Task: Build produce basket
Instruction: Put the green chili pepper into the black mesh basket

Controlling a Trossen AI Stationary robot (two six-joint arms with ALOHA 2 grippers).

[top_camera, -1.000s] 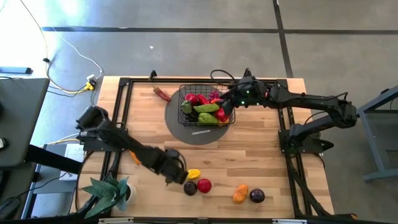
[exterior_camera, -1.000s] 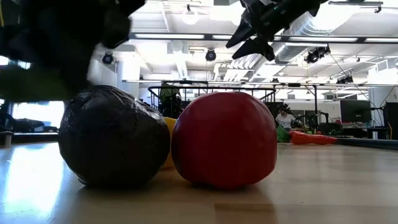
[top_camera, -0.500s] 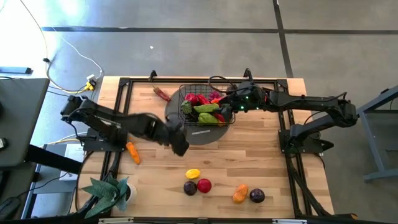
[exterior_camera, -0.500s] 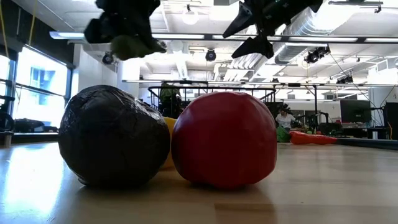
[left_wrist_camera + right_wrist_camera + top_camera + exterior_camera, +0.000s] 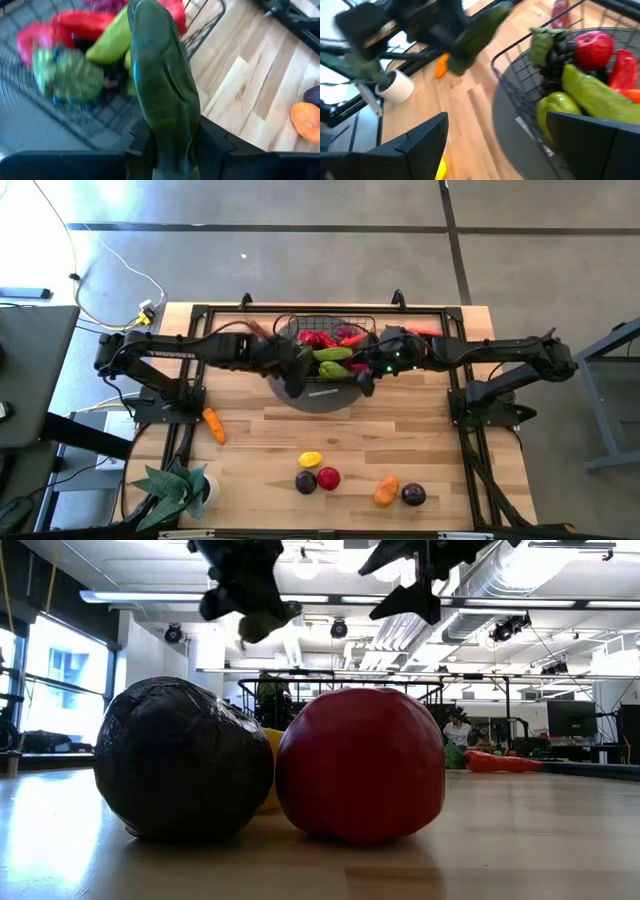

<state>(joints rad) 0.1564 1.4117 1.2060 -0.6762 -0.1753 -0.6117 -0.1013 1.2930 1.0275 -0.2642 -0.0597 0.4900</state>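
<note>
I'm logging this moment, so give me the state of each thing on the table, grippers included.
basket: upright on the grey mat, holding red and green produce
dark green vegetable: clamped in the left gripper, beside the basket's edge
right gripper: open, empty, beside the basket
carrot: lying loose on the table
red apple: resting on the table, outside the basket

High view: overhead, straight down, far enough to take in whole table [image 5: 400, 440] and both arms.
Low view: at tabletop height, level across table into room behind; very near dark plum [image 5: 183, 759] and red apple [image 5: 362, 763], which fill frame.
Left wrist view: close above basket [image 5: 60, 107], past green cucumber [image 5: 162, 85].
Right wrist view: close beside basket rim, facing other arm.
Shared: basket in high and both wrist views; plum and apple in high and low.
</note>
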